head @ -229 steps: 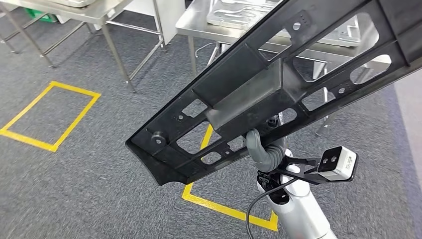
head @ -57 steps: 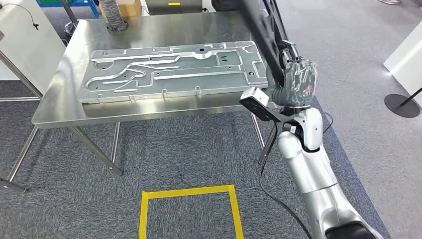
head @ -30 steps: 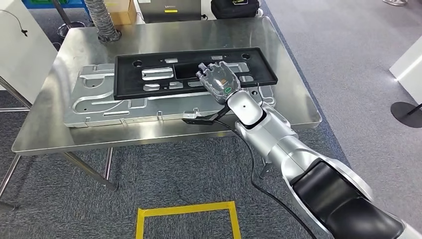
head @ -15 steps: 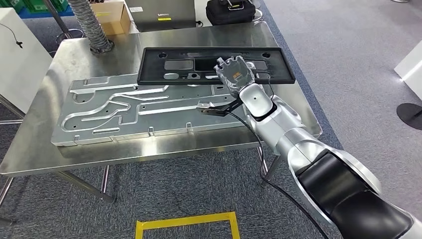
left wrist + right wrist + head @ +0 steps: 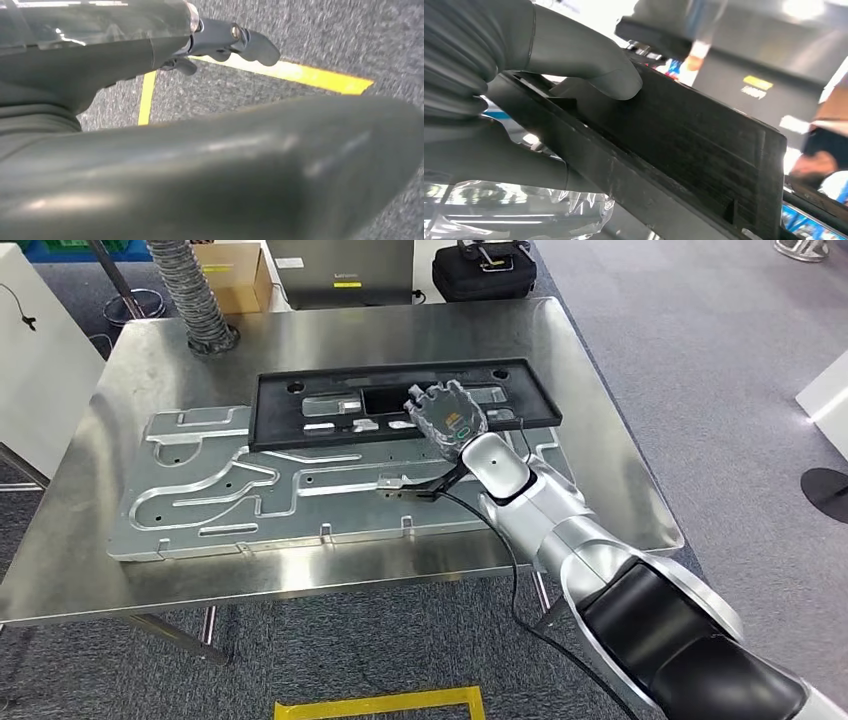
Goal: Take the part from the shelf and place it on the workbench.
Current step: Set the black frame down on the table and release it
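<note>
One black plastic part [image 5: 400, 403] reaches the steel workbench [image 5: 620, 490], the robot's right hand [image 5: 447, 417] clamped on its near edge.

Placement looks to be the step in hand; the part is held lengthwise over the far side of a grey metal plate [image 5: 250, 490] on the bench, still in the air above it; in the right wrist view the thumb [image 5: 589, 60] presses one face of a rib and fingers [image 5: 499, 160] the other; the next move calls for keeping that hold and lowering the part onto the plate; the left hand [image 5: 227, 42] hangs over carpet holding nothing, fingers seemingly apart.
</note>
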You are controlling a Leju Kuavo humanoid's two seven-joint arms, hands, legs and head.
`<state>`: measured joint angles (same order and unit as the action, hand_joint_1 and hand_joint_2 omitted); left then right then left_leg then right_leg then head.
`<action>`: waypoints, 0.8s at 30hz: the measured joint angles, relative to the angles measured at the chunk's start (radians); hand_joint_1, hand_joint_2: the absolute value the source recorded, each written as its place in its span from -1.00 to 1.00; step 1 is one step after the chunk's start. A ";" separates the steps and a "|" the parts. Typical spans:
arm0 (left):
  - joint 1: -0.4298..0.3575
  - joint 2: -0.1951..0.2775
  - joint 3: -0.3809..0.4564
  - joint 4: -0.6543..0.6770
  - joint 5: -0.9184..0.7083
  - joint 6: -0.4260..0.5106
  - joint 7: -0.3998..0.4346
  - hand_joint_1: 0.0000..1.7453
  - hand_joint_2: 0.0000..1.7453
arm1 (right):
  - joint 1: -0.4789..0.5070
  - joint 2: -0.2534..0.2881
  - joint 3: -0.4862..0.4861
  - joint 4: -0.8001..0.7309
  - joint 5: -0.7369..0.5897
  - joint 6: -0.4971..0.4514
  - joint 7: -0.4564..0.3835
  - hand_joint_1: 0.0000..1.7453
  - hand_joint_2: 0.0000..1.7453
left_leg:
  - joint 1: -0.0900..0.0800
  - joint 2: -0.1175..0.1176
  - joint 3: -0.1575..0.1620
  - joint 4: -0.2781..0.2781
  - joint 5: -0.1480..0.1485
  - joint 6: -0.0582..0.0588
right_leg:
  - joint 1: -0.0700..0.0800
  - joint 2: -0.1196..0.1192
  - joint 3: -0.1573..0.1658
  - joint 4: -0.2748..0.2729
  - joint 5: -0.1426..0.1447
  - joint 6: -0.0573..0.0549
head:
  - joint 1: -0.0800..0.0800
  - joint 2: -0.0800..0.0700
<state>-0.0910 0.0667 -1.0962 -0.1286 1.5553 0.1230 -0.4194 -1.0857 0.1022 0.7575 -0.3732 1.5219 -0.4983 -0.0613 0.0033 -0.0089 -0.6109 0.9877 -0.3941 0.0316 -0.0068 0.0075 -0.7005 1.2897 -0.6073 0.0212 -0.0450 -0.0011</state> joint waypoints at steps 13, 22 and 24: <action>-0.004 -0.004 -0.006 -0.001 -0.003 -0.018 -0.041 -1.00 -1.00 | 0.112 -0.004 -0.048 0.015 -0.121 -0.039 -0.132 1.00 1.00 | -0.002 -0.001 -0.027 0.178 -0.140 -0.043 | 0.009 -0.003 0.084 -0.311 0.218 -0.057 | 0.001 0.000; -0.004 -0.002 -0.006 -0.001 -0.002 -0.031 -0.062 -1.00 1.00 | 0.163 -0.006 -0.066 0.027 -0.137 -0.018 -0.154 -1.00 -1.00 | 0.015 0.002 0.000 0.019 -0.030 -0.057 | 0.000 0.001 0.091 -0.286 0.186 -0.022 | 0.001 0.000; -0.002 -0.002 -0.006 -0.001 -0.002 -0.035 -0.064 -1.00 1.00 | 0.164 -0.006 -0.067 0.028 -0.137 -0.015 -0.153 -1.00 -1.00 | 0.015 0.002 0.002 0.019 -0.023 -0.041 | 0.000 0.001 0.090 -0.284 0.181 -0.010 | 0.001 0.000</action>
<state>-0.0929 0.0648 -1.1027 -0.1297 1.5537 0.0885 -0.4829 -0.9217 0.0961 0.6905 -0.3450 1.3851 -0.5136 -0.2144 0.0183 -0.0070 -0.6088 1.0064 -0.4175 -0.0092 -0.0069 0.0089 -0.6106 1.0060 -0.4259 0.0110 -0.0439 -0.0009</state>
